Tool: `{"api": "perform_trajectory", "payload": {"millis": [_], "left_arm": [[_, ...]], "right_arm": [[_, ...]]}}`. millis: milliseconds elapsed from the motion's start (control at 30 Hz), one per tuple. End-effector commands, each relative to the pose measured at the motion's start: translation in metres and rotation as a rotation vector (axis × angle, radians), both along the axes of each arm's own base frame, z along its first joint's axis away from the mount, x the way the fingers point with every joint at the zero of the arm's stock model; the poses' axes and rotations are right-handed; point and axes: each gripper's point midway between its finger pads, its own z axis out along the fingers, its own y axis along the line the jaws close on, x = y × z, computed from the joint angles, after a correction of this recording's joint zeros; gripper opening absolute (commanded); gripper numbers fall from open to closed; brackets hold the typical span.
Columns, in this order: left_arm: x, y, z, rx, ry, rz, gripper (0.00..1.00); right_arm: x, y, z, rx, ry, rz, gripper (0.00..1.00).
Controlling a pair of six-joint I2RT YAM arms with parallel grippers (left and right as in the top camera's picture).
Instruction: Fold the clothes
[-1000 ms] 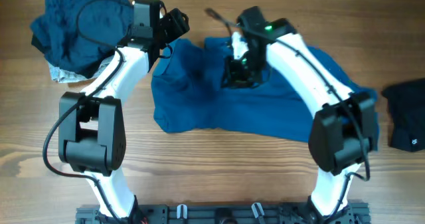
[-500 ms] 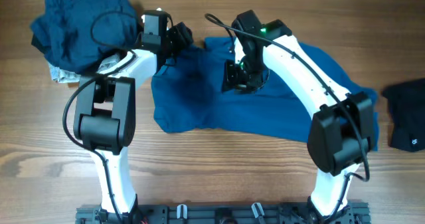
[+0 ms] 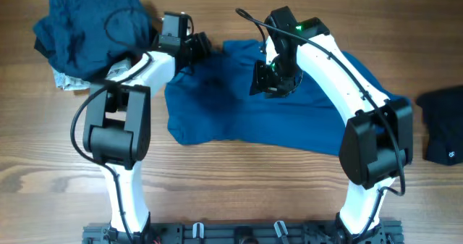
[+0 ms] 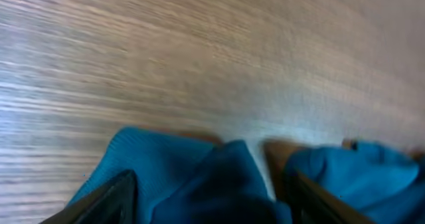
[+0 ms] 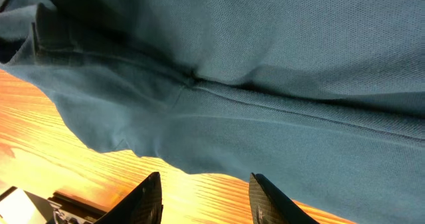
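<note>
Left gripper (image 4: pixel 211 207) first: its fingers (image 4: pixel 113 201) are spread wide, and a bunched lip of the blue shirt (image 4: pixel 199 177) sits in the gap between them. The fingers stand off to either side of that lip. Just past it the cloth ends and bare wooden table (image 4: pixel 212 64) runs on, with nothing on it in this view.

Over to the right gripper (image 5: pixel 206 201): jaws parted here too, nothing between them. It hangs above the fabric, with a long stitched seam crossing the wrist view and a curved cloth edge giving way to wood at the lower left.

From overhead, the left gripper (image 3: pixel 199 45) is at the shirt's far-left corner. The right gripper (image 3: pixel 269 81) is over the upper middle of the shirt (image 3: pixel 289 121).

Now the room around it. On the near side of the shirt's lower edge a broad band of table (image 3: pixel 231 186) lies bare as far as the arm bases. Off the left edge there is more bare wood, but up at the far left a heap of dark clothes (image 3: pixel 87 27) sits close behind the left arm. At the right, a dark garment (image 3: pixel 443 124) lies just beside the shirt's end.

The shirt itself lies mid-table, mostly flat but rumpled, its left side bulging out in a rounded lobe and its far-left corner gathered.
</note>
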Motion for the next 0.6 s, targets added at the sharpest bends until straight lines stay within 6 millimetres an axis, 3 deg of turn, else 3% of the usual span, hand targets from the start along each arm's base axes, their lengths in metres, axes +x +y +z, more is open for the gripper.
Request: {"api": "perform_trajectory", "payload": {"millis": [0,67,133,267,333,433,567], "left_arm": [[-0.032,-0.011,-0.033,0.086,0.093,-0.124,0.73],[-0.034,-0.004,-0.037,0.123,0.105,-0.109,0.71],[-0.036,-0.003,-0.038,0.132,0.117,-0.11,0.6],[-0.039,-0.001,-0.04,0.139,0.131,-0.107,0.21],[-0.039,0.001,-0.039,0.149,0.131,-0.1,0.11],[-0.038,0.009,-0.03,0.182,0.124,-0.078,0.04],[-0.052,0.025,-0.001,0.23,0.152,-0.007,0.04]], "right_arm": [[-0.001,-0.005,-0.006,-0.027,-0.004,0.02,0.43],[-0.001,-0.005,-0.006,-0.027,-0.005,0.02,0.43],[-0.001,-0.005,-0.006,-0.027,-0.005,0.02,0.43],[-0.001,-0.005,-0.006,-0.027,-0.004,0.019,0.43],[-0.001,-0.005,-0.006,-0.028,-0.003,0.019,0.43],[-0.001,-0.006,-0.006,-0.034,-0.004,0.018,0.42],[0.002,-0.012,-0.008,-0.075,-0.017,0.012,0.42]]}}
